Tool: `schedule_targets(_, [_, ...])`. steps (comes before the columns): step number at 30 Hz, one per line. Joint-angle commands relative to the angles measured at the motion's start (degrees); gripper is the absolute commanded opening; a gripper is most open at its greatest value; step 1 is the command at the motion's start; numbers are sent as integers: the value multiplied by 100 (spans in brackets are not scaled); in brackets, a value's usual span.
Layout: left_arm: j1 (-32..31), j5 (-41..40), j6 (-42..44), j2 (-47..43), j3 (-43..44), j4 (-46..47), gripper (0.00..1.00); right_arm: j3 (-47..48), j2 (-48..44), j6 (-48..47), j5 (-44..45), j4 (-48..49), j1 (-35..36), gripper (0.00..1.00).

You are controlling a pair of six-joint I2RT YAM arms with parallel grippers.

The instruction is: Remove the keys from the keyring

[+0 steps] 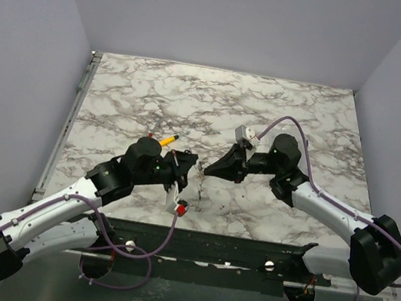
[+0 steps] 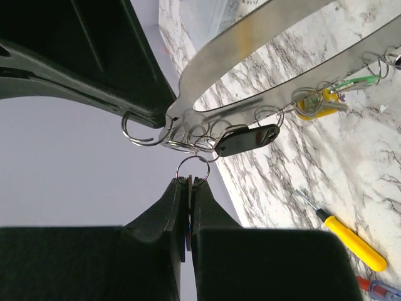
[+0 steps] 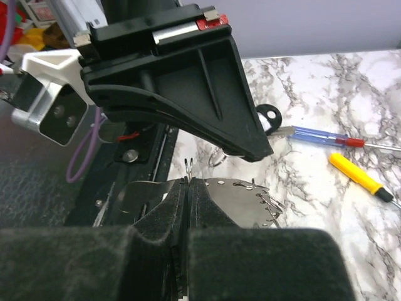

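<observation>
- Left gripper is clenched tight on a thin key, seen edge-on, its blade sunk between the 2 black fingers.
- That key's small split ring pokes out just above the fingertips and links up into a cluster of rings on the keyring.
- Right gripper is clamped shut on the keyring's flat steel band, with the band's edge pinched right at the fingertips.
- From the left wrist, the right gripper's black finger comes in from the upper left and meets the band where the ring cluster hangs.
- From overhead, the 2 grippers sit tip to tip over the near middle of the marble table, left gripper and right gripper, with the metal hanging between them.
- The look of it: the keyring is a wide polished steel loop with holes along one edge, each carrying a little wire ring.
- A black oval-headed key dangles just right of the pinched one, close to the cluster.
- Further along the band hang a yellow tag and a green one, both small and hard to read in detail.
- On the table beyond lie a yellow screwdriver and a blue one with a red band, well apart from the fingers.
</observation>
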Motion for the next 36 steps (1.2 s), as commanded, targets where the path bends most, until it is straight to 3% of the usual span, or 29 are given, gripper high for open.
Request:
schedule_targets(1, [-1,19,33,-38,-94,173,0,-75,124,847,-556,995,-34,1])
schedule_targets(16, [-1,-81,-728,-389,-155,256,0,-192,264,1330,-447,1451,-269,1])
schedule_targets(19, [3,-313,-1463,-217,14,212,0,-205,289,1379,-398,1437,-366,1])
schedule_targets(25, [108,-1123,-4232,839,944,-312,0,-371,140,1651,-628,1831,-677,1])
schedule_targets(28, [600,-513,-5075,1272,1214,-640,0,-362,81,1614,-809,1811,-766,1])
schedule_targets(32, [1474,474,-5604,1734,1277,-782,0,-345,31,1502,-1043,1682,-806,1])
schedule_targets(36, [2027,965,-6158,2291,1272,-785,0,-254,34,1312,-1215,1415,-814,1])
